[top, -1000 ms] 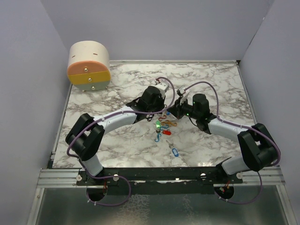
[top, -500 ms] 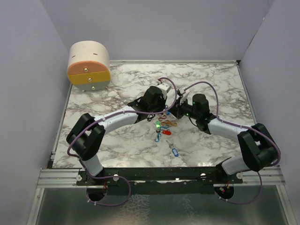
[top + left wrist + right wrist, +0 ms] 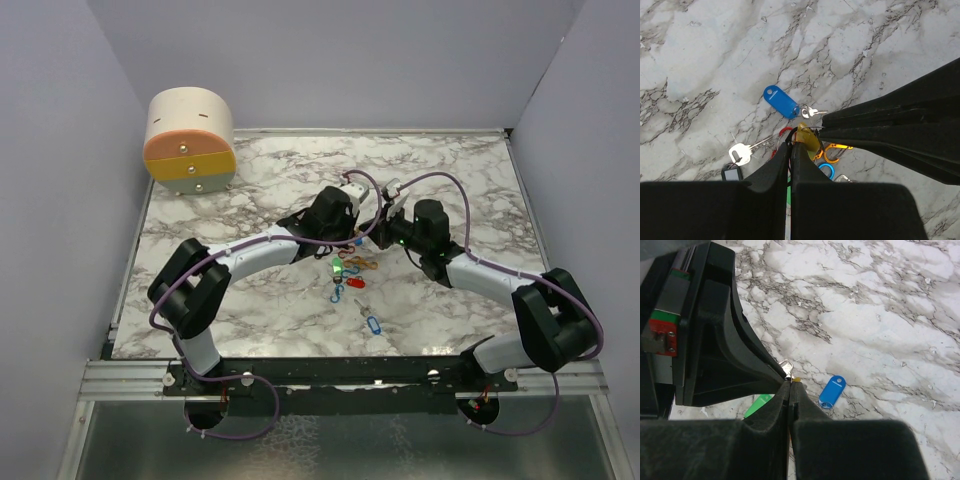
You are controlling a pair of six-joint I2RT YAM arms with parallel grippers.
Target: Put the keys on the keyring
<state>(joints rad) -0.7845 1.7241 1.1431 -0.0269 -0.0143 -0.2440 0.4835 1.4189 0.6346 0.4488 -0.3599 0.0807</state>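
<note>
Over the middle of the white marble bench [image 3: 450,180], both wrist views show the left gripper [image 3: 791,146] pinched shut on a yellow-tagged metal key [image 3: 808,140]. The right gripper [image 3: 790,383], closed tight, meets the left's tips; what it holds is unclear.

Colour-tagged keys [image 3: 781,101], apparently loosely clustered

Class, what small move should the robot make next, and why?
Probably hold the left hand steady and ease the right hand slightly toward it: both are shut, tips meeting at the yellow key, so threading looks close.
</note>
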